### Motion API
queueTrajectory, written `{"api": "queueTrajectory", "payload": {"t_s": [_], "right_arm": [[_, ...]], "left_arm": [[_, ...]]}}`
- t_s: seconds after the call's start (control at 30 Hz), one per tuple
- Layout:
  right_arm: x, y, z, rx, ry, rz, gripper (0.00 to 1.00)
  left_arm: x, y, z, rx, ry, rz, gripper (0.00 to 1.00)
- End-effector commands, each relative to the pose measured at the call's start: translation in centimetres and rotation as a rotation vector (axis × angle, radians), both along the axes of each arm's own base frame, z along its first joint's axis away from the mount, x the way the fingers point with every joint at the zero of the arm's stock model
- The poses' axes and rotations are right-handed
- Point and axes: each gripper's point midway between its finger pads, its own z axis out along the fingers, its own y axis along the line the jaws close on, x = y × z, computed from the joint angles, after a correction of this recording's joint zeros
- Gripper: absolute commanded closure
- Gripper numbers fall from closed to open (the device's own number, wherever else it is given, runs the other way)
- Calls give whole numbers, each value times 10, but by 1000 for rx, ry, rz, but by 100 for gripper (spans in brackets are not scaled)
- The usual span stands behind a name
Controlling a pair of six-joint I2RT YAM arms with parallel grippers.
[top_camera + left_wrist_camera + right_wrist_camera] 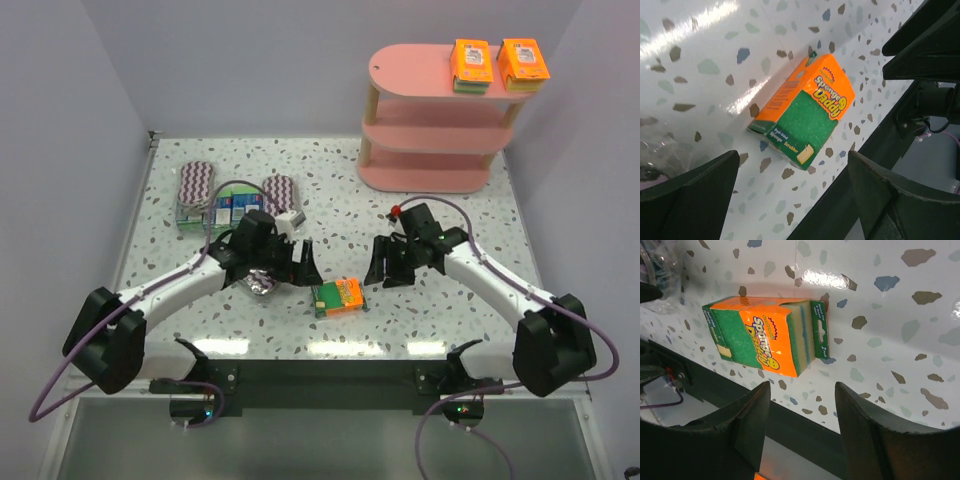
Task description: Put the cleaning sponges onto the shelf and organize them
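One orange sponge pack [338, 297] lies flat on the table near the front edge, between my two grippers. In the left wrist view the pack [805, 112] rests just beyond my left gripper [794, 156], which is open and empty. The right wrist view shows the same pack [765, 337] ahead of my right gripper [802, 386], whose jaws stand apart around nothing. From above, the left gripper [298, 264] is left of the pack and the right gripper [382, 264] is right of it. The pink shelf [420, 120] stands at the back right with two orange packs [472, 63] [523, 62] on its top board.
Two purple-white zigzag packs [198, 184] [281, 192] and blue-green boxes [228, 210] sit in a cluster at the back left. A crumpled clear-wrapped item [262, 285] lies under my left arm. The table's dark front edge [860, 165] runs close to the orange pack.
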Motion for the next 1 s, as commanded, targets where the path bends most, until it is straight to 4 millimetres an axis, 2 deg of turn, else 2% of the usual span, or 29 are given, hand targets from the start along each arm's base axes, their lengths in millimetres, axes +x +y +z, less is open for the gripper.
{"api": "queueTrajectory", "payload": {"t_s": [0.0, 0.13, 0.27, 0.47, 0.6, 0.8, 0.83, 0.9, 0.93, 0.97], "right_arm": [[17, 9, -9, -36, -62, 31, 43], [22, 13, -17, -68, -69, 51, 42], [24, 23, -24, -54, -78, 90, 43], [17, 50, -29, 14, -100, 178, 45], [10, 51, -43, -4, -78, 195, 48], [0, 48, -55, 1, -47, 194, 63], [-2, 49, -55, 10, -41, 188, 70], [-3, 53, -47, 43, -45, 187, 79], [-2, 55, -44, 55, -46, 177, 90], [-1, 55, -40, 60, -51, 173, 95]], "left_arm": [[-21, -2, -19, -28, 131, 44, 6], [-28, -5, -32, -29, 165, 58, 3], [-25, -16, -33, -54, 149, 43, 0], [-19, -32, -38, -74, 132, 11, 0], [-20, -35, -46, -77, 149, 1, 0], [-15, -44, -41, -124, 144, 0, 0], [-14, -45, -38, -131, 140, 0, 0], [-11, -47, -33, -139, 130, 1, 0], [-10, -47, -31, -135, 127, 4, 0], [-8, -46, -28, -131, 121, 8, 0]]}}
